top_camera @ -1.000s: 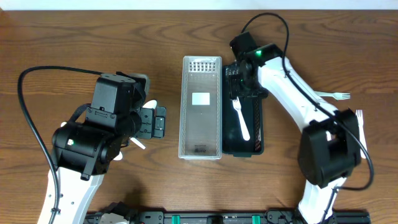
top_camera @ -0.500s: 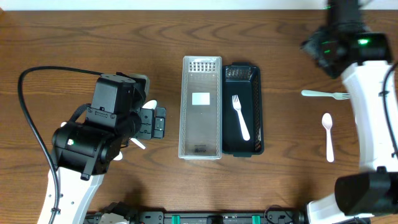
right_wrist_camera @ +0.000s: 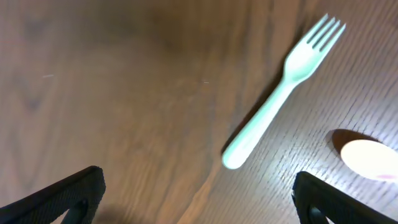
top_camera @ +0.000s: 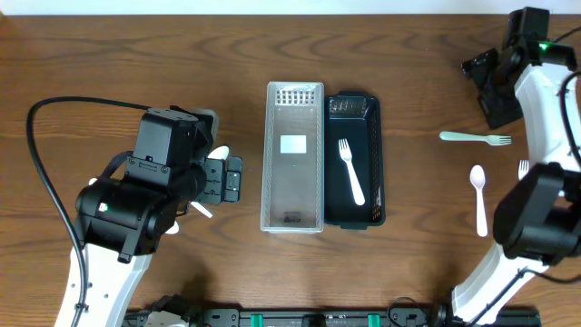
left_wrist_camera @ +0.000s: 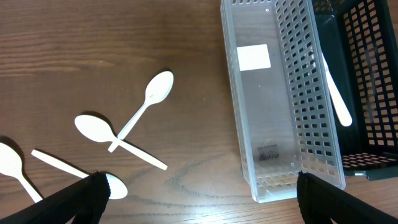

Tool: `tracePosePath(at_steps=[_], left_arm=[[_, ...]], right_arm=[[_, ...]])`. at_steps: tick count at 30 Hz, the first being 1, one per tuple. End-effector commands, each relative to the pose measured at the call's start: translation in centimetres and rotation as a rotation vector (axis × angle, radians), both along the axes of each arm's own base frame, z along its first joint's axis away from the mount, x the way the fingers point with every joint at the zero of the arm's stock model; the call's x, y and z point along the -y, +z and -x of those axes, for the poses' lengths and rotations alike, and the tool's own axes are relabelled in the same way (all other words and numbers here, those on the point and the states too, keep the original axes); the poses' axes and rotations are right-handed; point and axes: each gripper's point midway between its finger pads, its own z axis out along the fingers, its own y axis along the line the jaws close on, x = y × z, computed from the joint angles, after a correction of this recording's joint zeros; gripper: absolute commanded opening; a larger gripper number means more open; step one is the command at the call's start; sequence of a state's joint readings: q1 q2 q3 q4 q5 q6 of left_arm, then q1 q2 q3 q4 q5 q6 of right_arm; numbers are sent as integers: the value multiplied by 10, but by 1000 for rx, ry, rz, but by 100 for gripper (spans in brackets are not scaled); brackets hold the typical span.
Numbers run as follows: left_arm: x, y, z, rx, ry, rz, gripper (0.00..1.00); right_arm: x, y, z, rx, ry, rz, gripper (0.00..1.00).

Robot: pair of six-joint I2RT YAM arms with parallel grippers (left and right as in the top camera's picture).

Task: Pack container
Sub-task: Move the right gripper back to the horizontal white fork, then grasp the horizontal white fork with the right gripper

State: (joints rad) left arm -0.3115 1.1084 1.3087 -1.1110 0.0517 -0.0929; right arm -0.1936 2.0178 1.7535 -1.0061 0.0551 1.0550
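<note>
Two bins sit mid-table: clear bin [top_camera: 292, 156] and, touching its right side, the black bin [top_camera: 355, 160], already holding one white fork [top_camera: 350, 170] lengthwise.

Taking the black bin as landmark: right arm's gripper [right_wrist_camera: 198, 205] is well off to its right, near the table's far right corner. Both finger tips show at the right wrist view's lower corners, wide apart w/ nothing between, so jaws spread, empty.

Next pick looks like the pale green fork [top_camera: 475, 138], well right of the black bin. It lies crosswise to the bin's long axis, tines pointing away from bin, handle end toward it. In the wrist view this fork [right_wrist_camera: 283, 87] sits just ahead of the jaws. Right arm is clearly nearer. A white spoon [top_camera: 479, 198] lies just below it.

Left gripper [top_camera: 229, 179] is left of the clear bin, fingers apart, empty, near loose spoons [left_wrist_camera: 138, 111].
</note>
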Motion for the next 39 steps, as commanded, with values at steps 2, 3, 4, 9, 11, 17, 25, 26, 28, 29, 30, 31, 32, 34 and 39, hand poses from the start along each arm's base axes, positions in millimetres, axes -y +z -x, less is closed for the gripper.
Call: tracePosePath(at_steps=[2, 3, 4, 9, 11, 17, 25, 26, 28, 29, 30, 31, 32, 34, 39], left_arm=[[-2, 3, -2, 9, 4, -11, 98], [-2, 3, -2, 9, 4, -11, 98], [-2, 3, -2, 9, 4, -11, 98], [-2, 3, -2, 9, 4, -11, 98], [-2, 3, -2, 9, 4, -11, 98], [-2, 3, -1, 8, 4, -11, 98], [-2, 3, -1, 8, 4, -11, 98], [-2, 3, -1, 8, 4, -11, 98], [-2, 3, -1, 8, 4, -11, 98], [-2, 3, -1, 8, 4, -11, 98], [-2, 3, -1, 8, 4, -11, 98], [-2, 3, -1, 8, 4, -11, 98], [-2, 3, -1, 8, 4, -11, 98], [-2, 3, -1, 8, 4, -11, 98], [-2, 3, -1, 8, 4, -11, 98]], right_arm=[[11, -43, 7, -87, -136, -58, 99], [12, -47, 7, -96, -139, -61, 99], [12, -51, 8, -105, -141, -65, 99], [20, -62, 10, -128, -157, -57, 99], [24, -67, 12, -139, -163, -50, 99], [26, -86, 20, -190, -168, -40, 99], [28, -106, 29, -226, -175, -44, 99], [29, -107, 30, -227, -179, -44, 99], [33, -107, 31, -230, -187, -43, 99], [35, -107, 33, -233, -191, -40, 99], [36, -107, 34, -235, -195, -39, 99], [38, -107, 35, -239, -200, -35, 97], [41, -108, 37, -245, -204, -29, 96], [43, -111, 42, -256, -212, -28, 93], [45, -125, 55, -284, -228, -36, 91]])
